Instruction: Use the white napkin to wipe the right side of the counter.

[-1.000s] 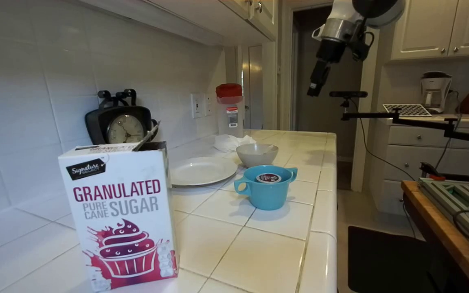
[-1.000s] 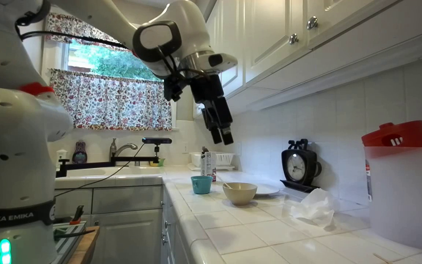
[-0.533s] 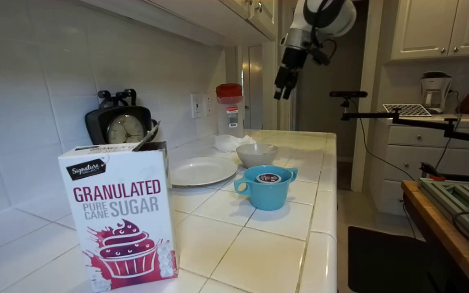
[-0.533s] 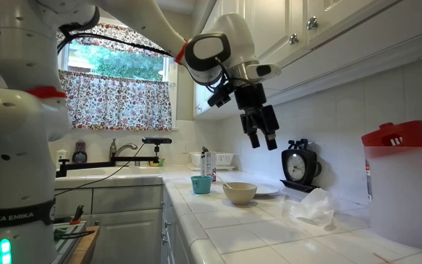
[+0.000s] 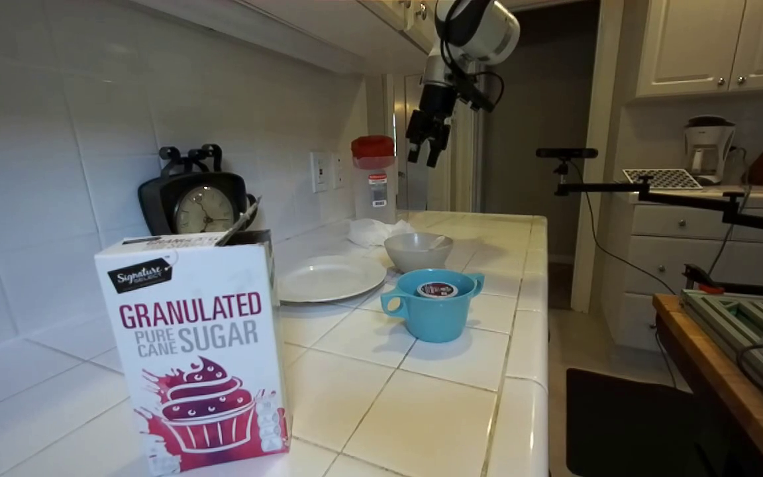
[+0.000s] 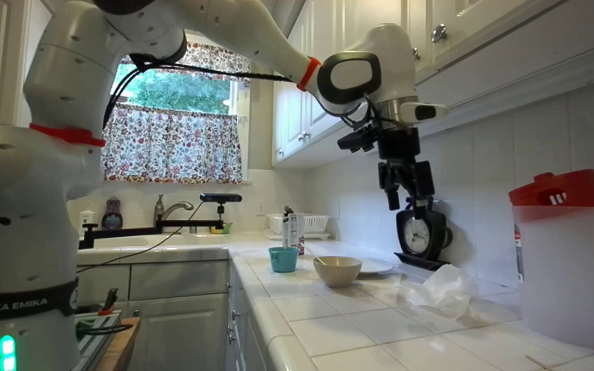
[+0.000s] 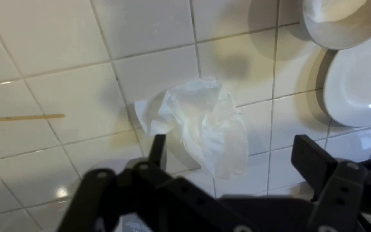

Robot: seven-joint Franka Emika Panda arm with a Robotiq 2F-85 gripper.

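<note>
The white napkin (image 7: 201, 125) lies crumpled on the white tiled counter (image 7: 60, 42) in the wrist view. In both exterior views the napkin (image 5: 378, 232) (image 6: 446, 293) rests near the back wall. My gripper (image 6: 406, 208) hangs well above the counter (image 6: 328, 335), pointing down, a little to the bowl side of the napkin. In the wrist view my gripper (image 7: 230, 140) is open with a wide gap and nothing between its fingers. The napkin shows beyond the left finger and the gap. The gripper (image 5: 422, 159) also shows open and high in an exterior view.
A bowl (image 6: 338, 273) with a stick in it, a plate (image 7: 362, 87), a turquoise cup (image 5: 438, 324) and a sugar box (image 5: 196, 358) stand on the counter. A black clock-like scale (image 6: 421, 234) and a red-lidded container (image 6: 567, 278) flank the napkin. A thin stick (image 7: 24, 118) lies nearby. Cabinets hang above.
My arm has swung over the counter toward the back wall and the napkin. The gripper's fingers have stayed wide apart. The napkin has not moved.
</note>
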